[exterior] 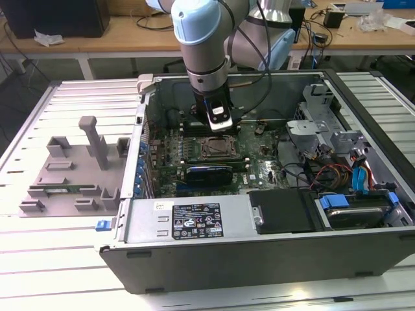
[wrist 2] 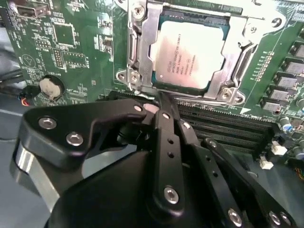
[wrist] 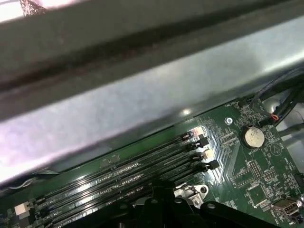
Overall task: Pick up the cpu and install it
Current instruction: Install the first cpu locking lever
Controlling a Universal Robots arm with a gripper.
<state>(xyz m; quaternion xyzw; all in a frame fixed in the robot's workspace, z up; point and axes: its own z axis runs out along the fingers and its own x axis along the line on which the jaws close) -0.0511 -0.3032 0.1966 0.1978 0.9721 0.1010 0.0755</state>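
1. A white slatted table (exterior: 78,97) carries everything in the exterior view; its ribbed panels run across the whole surface
2. An open computer case (exterior: 272,259) lies on its side on the table, taking up the middle and the exterior view's right
3. A grey moulded fixture tray (exterior: 71,175) lies flat on the table at the exterior view's left, just beside the case
4. An upright grey post (exterior: 94,139) rises from that tray, and a thin green strip (exterior: 55,190) rests in one of its slots
5. A small blue piece (exterior: 101,225) sits at the case's near corner, close to the tray's edge
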